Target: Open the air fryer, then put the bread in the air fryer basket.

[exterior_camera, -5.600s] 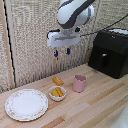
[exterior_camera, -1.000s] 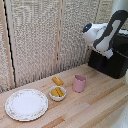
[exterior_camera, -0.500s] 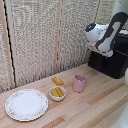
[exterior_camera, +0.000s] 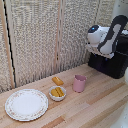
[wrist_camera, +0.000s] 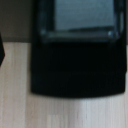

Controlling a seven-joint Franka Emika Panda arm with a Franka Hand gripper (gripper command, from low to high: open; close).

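Left of centre, the bread (exterior_camera: 57,80) lies on the surface (exterior_camera: 95,107), waiting. At the right edge I've got the end effector (exterior_camera: 101,54) against the air fryer (exterior_camera: 116,64) front for its handle; its fingers are open.

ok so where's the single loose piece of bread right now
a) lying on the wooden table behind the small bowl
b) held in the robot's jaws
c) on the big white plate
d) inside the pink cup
a: in the exterior view the bread lies bare on the table, just behind the small bowl, apart from the plate and the pink cup.
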